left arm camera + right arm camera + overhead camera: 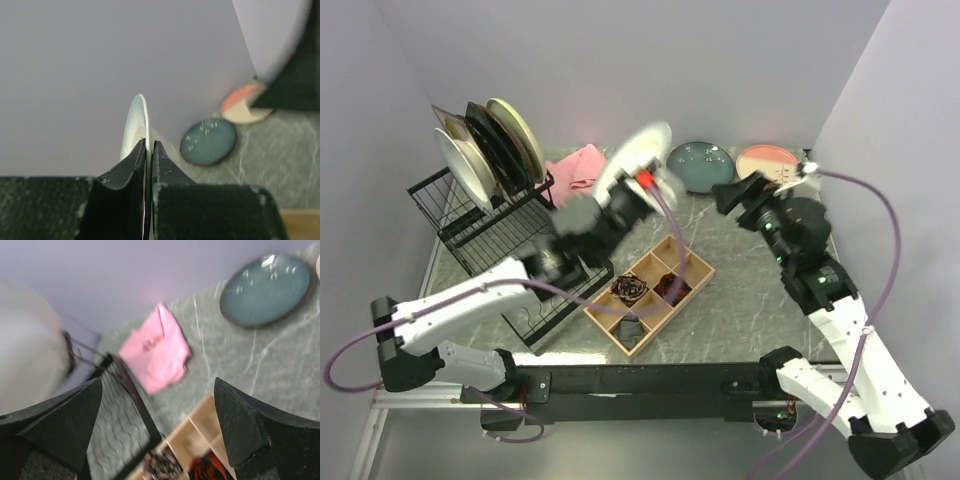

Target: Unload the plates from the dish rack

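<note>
**A:** What lies closest to the arm bases?

**B:** A wooden tray on the grey stone table. A few of its compartments hold small dark items.

**A:** And the left gripper?

**B:** The left gripper is raised over the table beyond the tray, clamped on the rim of a white plate. Its wrist camera shows both fingers pinched tight on the plate's edge. The plate stands edge-on, clear of the table.

**A:** The right one?

**B:** The right gripper hangs just right of that plate, with its fingers spread wide and nothing between them. A pale blur fills the left of its own camera. It's probably the same white plate, but it's too smeared to be sure.

**A:** Where's the dish rack?

**B:** The dish rack sits at the left side of the table, near the left wall. The racked plates stand upright at its far end, with white, black and cream-green ones among them.

**A:** And farther back?

**B:** A pink cloth lies just right of the rack. Past it, a teal plate and a pink-and-cream plate lie flat, just beside each other, against the back wall.
</note>
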